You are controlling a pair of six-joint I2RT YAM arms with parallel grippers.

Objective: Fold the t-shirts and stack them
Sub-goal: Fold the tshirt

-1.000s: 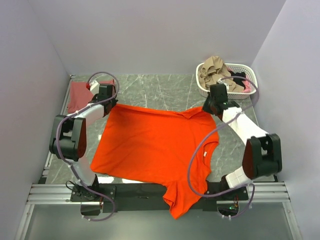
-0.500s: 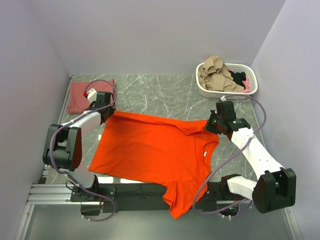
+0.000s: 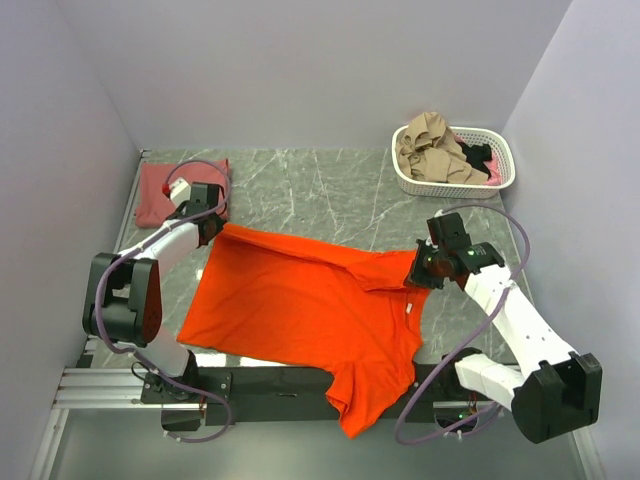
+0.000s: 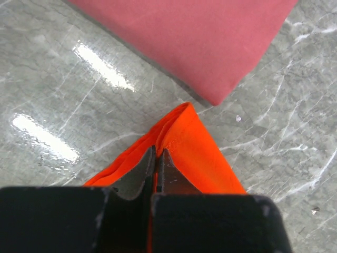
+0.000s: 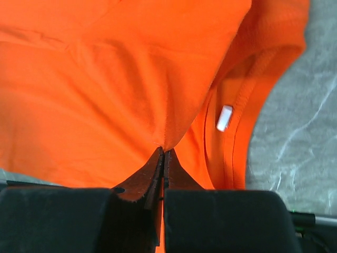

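Note:
The bright orange-red t-shirt lies spread on the marble table, one sleeve hanging over the near edge. My left gripper is shut on its far left corner. My right gripper is shut on its far right part, lifted and folded over near the collar, whose white label shows. The folded dusty brick-red t-shirt lies at the far left; its corner shows just beyond the pinched orange corner in the left wrist view.
A white slotted basket with tan, black and pink clothes stands at the far right. Walls close in the table on three sides. An aluminium rail runs along the near edge by the arm bases.
My right gripper has pulled the shirt's far right part toward the near edge, folding it over. My left gripper has shifted slightly left and toward the near edge with its corner.

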